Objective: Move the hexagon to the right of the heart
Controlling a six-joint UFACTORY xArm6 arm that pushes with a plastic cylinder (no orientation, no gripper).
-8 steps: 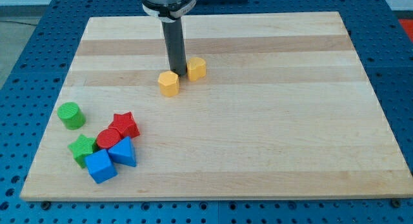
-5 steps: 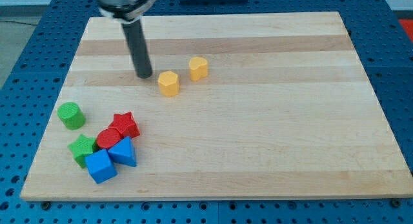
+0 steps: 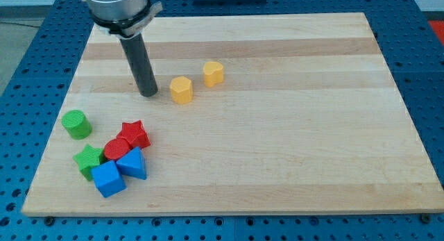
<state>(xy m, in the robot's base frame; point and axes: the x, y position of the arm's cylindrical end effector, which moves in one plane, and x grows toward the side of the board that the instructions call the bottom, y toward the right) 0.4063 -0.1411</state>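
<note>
A yellow hexagon (image 3: 182,89) sits on the wooden board (image 3: 277,130) above its middle. A yellow heart (image 3: 213,73) lies just up and to the right of it, a small gap apart. My tip (image 3: 148,94) rests on the board just left of the hexagon, with a narrow gap between them and not touching it. The dark rod rises from the tip toward the view's top left.
A green cylinder (image 3: 75,123) stands at the left. Below it is a tight cluster: a red star (image 3: 134,135), a red cylinder (image 3: 116,148), a green star (image 3: 88,160), a blue triangle (image 3: 132,163) and a blue cube (image 3: 108,178).
My tip has moved from between the two yellow blocks to the left, then slightly down, ending left of the hexagon. The heart has shifted slightly to the right; no other block has moved.
</note>
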